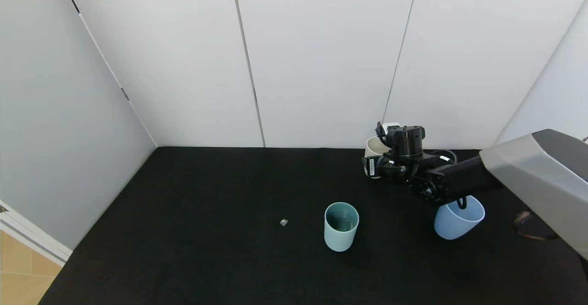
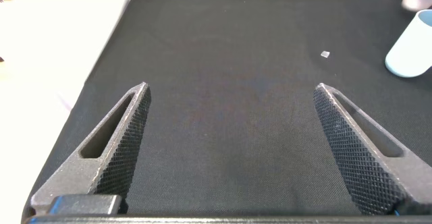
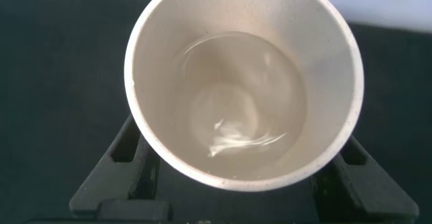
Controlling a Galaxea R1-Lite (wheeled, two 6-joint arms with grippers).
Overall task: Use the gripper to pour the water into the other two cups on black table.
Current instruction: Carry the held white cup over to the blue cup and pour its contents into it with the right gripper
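My right gripper (image 1: 375, 165) is at the back right of the black table (image 1: 206, 194), shut on a beige cup (image 1: 374, 148). In the right wrist view the beige cup (image 3: 243, 82) sits between the fingers (image 3: 135, 156), and the water (image 3: 236, 113) shows as a clear rippling sheen at its bottom. The teal-green cup (image 1: 341, 227) stands upright near the table's middle, in front of and to the left of the gripper. The periwinkle-blue cup (image 1: 459, 217) stands under my right forearm, partly hidden by it. My left gripper (image 2: 229, 96) hangs open over bare cloth, out of the head view.
A tiny grey speck (image 1: 283, 222) lies on the cloth left of the teal-green cup (image 2: 412, 48). White wall panels (image 1: 321, 57) close the table's back and left sides. A dark cable loop (image 1: 528, 226) lies at the right edge.
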